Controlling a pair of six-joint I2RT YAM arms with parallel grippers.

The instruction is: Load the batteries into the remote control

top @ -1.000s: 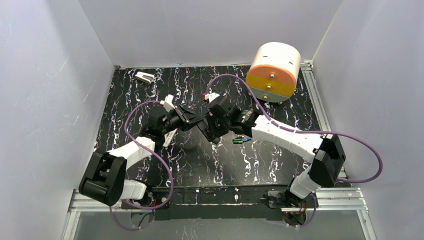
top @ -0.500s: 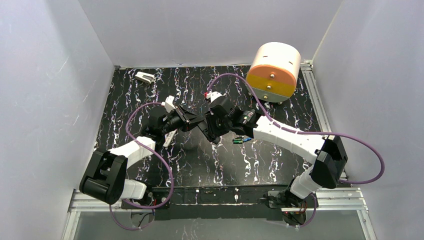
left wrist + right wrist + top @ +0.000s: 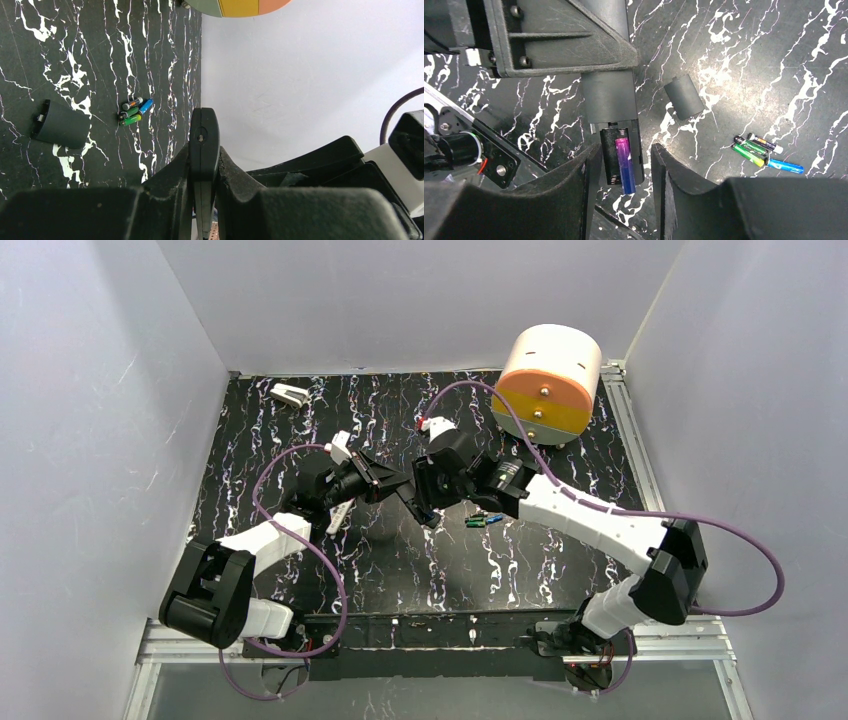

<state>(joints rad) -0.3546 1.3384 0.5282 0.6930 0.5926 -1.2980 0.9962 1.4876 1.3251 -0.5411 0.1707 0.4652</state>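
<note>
The step in hand looks like seating a cell. In the right wrist view the slim dark grey plastic remote control (image 3: 609,100) runs down from the top centre of the frame. Its back faces the camera and its battery bay is uncovered at the lower end. The left gripper (image 3: 204,152) is clamped tight on it, seen edge-on at the centre of the left wrist view.

A purple-and-blue cylindrical battery (image 3: 625,167) lies in the bay. Its lower tip reaches just past the remote's end, so I judge it not fully pressed home. The dark space to its left looks unfilled, though I cannot be sure.

The right gripper (image 3: 625,150) stands partly open at lower centre, one finger on either side of the bay, holding nothing.

The loose batteries (image 3: 764,150), small green, blue and dark cylinders, lie bunched at the right of the frame on the black white-veined table (image 3: 749,60), well apart from the remote. The curved dark grey battery cover (image 3: 684,97) rests between them and the remote.

Next, the cell probably needs pressing flat against its spring. The right arm would then fetch another from the bunch, while the left keeps the remote steady.
</note>
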